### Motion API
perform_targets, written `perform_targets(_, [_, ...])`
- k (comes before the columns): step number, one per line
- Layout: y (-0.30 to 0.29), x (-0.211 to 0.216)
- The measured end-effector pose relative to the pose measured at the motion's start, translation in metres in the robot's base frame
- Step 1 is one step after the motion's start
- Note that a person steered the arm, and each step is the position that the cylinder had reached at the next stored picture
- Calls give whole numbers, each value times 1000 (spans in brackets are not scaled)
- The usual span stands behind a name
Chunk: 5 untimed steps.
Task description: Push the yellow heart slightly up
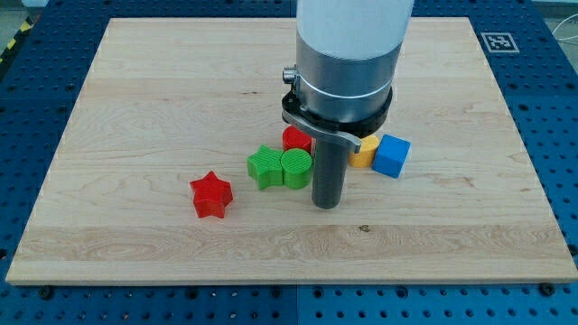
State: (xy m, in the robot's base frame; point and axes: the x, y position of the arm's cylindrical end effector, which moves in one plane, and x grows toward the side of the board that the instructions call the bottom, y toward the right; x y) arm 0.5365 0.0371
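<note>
My tip point(326, 204) rests on the wooden tabletop point(135, 108), a little below the middle of the board, at the end of the dark rod that hangs from my grey and white arm point(348, 63). I carry no pincer, only this rod, so there is nothing wide, narrow or holding to tell of. The yellow heart point(364, 154) lies up and to the view's right of my tip, near it; my arm's collar covers only a bit of it, so most of it shows, but its shape cannot be made out from here. Touching its right side sits the blue cube point(392, 156). Just to the view's left of my rod is a green block with a rounded top point(295, 169), and against its left side a green star point(265, 167); whether the rod touches the rounded green block I cannot tell. Behind those two, partly hidden by my arm, a red block point(295, 139) shows, its shape unclear. A red star point(211, 195) lies apart, further to the view's left and lower.
</note>
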Motion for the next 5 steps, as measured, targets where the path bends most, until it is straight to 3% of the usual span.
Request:
perform_targets(3, [2, 9])
perform_targets(5, [62, 23])
